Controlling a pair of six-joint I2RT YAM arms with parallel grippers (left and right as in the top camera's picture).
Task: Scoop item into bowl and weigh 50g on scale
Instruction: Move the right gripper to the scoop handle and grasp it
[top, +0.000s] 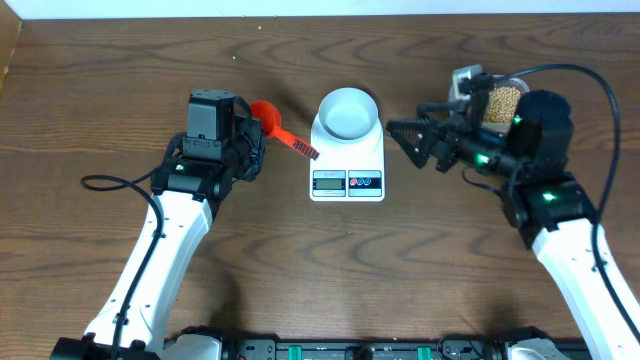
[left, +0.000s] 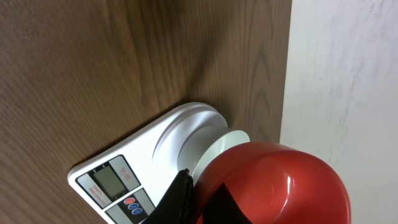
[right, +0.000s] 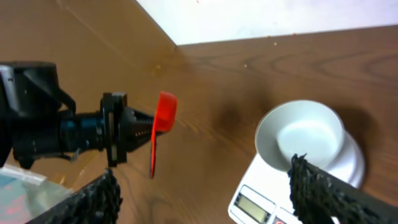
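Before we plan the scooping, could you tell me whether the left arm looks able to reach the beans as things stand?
Probably not easily: the beans sit far right, beside the right arm, and the bowl on the scale stands between them and the red scoop in the left jaws.

Left gripper (top: 252, 136) clamped shut; right gripper (right: 204, 168) jaws spread wide

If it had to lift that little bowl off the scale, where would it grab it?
Probably the rim of the bowl, on its right side, from above: it sits upright and empty, so one finger fits inside, and the open right end effector is nearest.
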